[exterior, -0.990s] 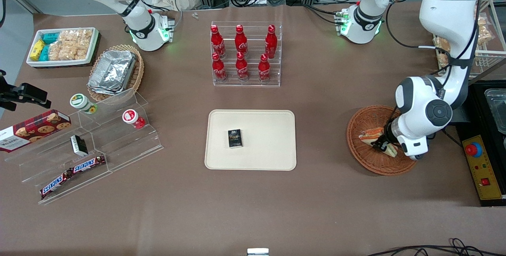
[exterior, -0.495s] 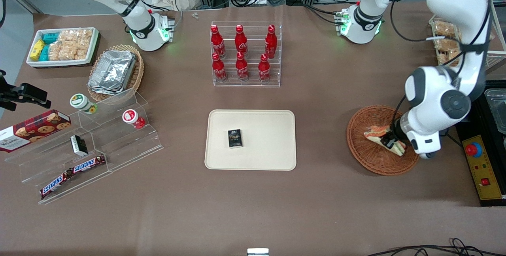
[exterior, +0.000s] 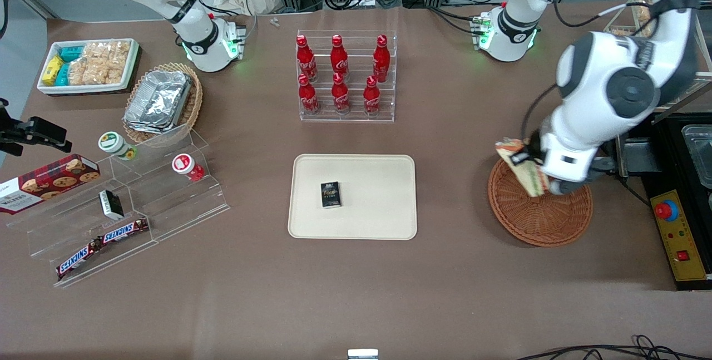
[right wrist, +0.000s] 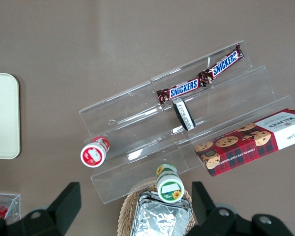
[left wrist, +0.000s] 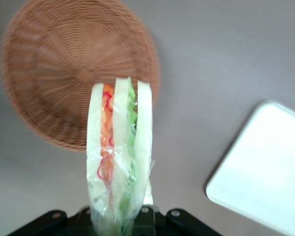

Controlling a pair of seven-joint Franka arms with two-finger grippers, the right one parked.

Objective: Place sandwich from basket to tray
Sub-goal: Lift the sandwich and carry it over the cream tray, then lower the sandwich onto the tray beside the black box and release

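The sandwich [exterior: 524,166] [left wrist: 119,157] hangs clear-wrapped in the closed jaws of the left arm's gripper [exterior: 531,164] [left wrist: 120,216], lifted above the edge of the round reddish-brown wicker basket [exterior: 539,218] [left wrist: 54,73] that faces the tray. The basket below looks bare, though the arm covers part of it from the front. The cream-beige tray [exterior: 378,221] [left wrist: 265,167] lies well apart toward the parked arm, with a small dark box [exterior: 330,194] on it.
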